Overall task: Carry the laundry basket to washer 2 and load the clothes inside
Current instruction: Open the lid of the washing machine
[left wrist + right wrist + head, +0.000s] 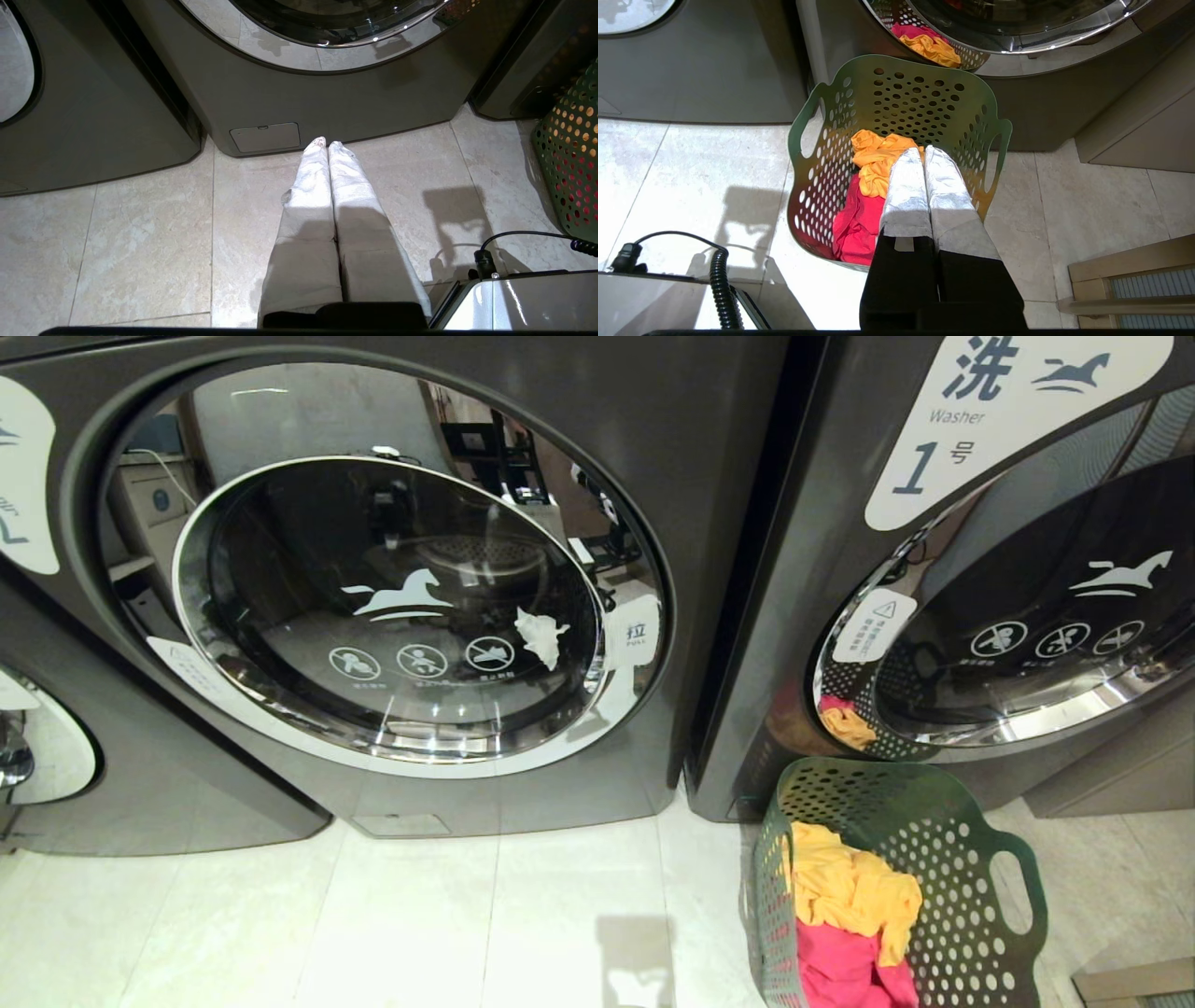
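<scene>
The dark green laundry basket [943,859] stands on the floor against washer 1, right of the middle machine. In it lie the clothes, a yellow-orange garment [873,163] on top of a pink-red one [854,224]. The middle grey washer [709,448], door [392,607] closed, appears to be washer 2; its label [23,476] is cut off at the edge. My right gripper [923,150] hangs shut and empty over the basket [901,93]. My left gripper [327,143] is shut and empty above the floor before the middle washer's base. Neither arm shows in the head view.
Washer 1 [934,569] stands directly behind the basket, and a third grey washer [56,775] is at the far left. A wooden frame [1134,280] lies right of the basket. My base and a black cable [514,233] are close below the arms.
</scene>
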You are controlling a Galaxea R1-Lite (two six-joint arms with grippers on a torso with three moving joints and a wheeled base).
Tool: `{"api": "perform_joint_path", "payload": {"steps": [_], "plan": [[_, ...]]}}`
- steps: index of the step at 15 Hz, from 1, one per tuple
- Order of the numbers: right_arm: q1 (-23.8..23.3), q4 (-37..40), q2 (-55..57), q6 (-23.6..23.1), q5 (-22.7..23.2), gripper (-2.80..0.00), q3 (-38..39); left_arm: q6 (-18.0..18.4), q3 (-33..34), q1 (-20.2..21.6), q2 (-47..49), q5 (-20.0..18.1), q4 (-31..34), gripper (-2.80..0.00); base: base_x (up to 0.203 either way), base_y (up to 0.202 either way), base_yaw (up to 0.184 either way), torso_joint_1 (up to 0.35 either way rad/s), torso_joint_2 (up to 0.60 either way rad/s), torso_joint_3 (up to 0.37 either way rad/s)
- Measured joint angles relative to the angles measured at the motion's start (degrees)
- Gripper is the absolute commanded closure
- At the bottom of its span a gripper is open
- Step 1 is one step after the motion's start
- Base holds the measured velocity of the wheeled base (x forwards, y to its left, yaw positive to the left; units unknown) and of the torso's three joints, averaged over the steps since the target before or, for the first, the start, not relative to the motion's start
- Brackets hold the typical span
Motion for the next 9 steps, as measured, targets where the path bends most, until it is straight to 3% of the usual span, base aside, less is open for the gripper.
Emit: {"api": "perform_joint_path", "payload": {"steps": [7, 9], "plan": [[-0.1, 0.0, 0.0, 0.7, 0.0, 0.0, 0.0, 0.1, 0.0, 0.0, 0.0, 0.1, -0.1, 0.0, 0.0, 0.0, 0.0, 0.0, 0.0, 0.0], [-0.1, 0.0, 0.0, 0.8, 0.0, 0.0, 0.0, 0.1, 0.0, 0.0, 0.0, 0.0, -0.1, 0.0, -0.001, -0.124, -0.001, 0.002, 0.0, -0.002]]}}
